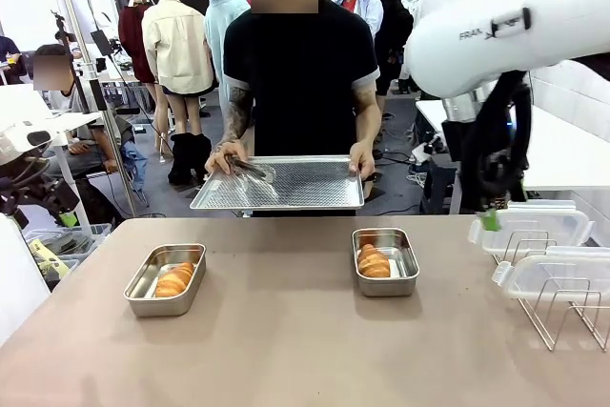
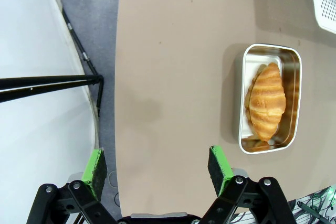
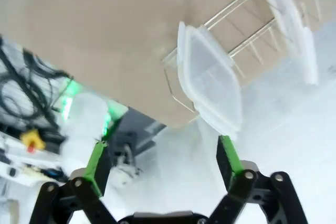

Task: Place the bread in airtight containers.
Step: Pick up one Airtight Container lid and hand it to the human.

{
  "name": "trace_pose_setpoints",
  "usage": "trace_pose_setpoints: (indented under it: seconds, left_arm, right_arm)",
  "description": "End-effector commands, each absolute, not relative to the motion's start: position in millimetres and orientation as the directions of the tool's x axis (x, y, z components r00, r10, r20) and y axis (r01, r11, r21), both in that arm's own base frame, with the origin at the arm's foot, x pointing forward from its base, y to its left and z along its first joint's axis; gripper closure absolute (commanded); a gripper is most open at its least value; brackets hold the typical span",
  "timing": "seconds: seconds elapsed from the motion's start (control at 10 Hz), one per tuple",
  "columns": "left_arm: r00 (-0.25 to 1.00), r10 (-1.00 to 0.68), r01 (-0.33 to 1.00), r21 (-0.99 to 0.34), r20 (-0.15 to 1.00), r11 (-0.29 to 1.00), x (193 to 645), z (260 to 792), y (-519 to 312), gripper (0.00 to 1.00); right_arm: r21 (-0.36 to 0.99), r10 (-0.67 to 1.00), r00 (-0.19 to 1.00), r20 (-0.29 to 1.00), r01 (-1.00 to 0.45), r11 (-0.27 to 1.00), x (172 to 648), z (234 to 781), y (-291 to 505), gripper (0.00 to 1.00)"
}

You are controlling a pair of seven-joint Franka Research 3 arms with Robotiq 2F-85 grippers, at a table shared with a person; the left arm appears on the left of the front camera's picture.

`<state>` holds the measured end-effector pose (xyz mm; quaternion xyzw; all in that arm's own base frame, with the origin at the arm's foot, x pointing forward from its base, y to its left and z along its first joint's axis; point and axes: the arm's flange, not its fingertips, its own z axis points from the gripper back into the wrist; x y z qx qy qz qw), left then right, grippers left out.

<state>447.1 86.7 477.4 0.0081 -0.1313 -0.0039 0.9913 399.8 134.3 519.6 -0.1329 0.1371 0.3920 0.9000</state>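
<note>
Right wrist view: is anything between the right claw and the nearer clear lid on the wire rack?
Nothing visible does. The open right claw faces the nearer lid, propped in the wire rack, with no object between them.

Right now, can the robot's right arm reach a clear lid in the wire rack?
Probably yes. The right pincer hangs open close to the nearest lid, which stands in the wire rack, and nothing lies between them.
</note>
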Motion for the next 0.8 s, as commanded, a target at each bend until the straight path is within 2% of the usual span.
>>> trace_pose_setpoints:
  seconds: [0.0, 0.1, 0.7]
  left_arm:
    - [0.966, -0.024, 0.021, 0.016, 0.257, 1.000, 444, 478, 88, 0.00]
    - [0.966, -0.024, 0.021, 0.016, 0.257, 1.000, 444, 478, 88, 0.00]
    - [0.966, -0.024, 0.021, 0.016, 0.257, 1.000, 444, 478, 88, 0.00]
  right_arm:
    - [-0.163, 0.740, 0.604, -0.296, -0.796, 0.583, 389, 512, 108, 0.00]
    - [-0.132, 0.669, 0.655, -0.351, -0.742, 0.657, 400, 520, 134, 0.00]
    - [-0.132, 0.669, 0.655, -0.351, -0.742, 0.657, 400, 520, 134, 0.00]
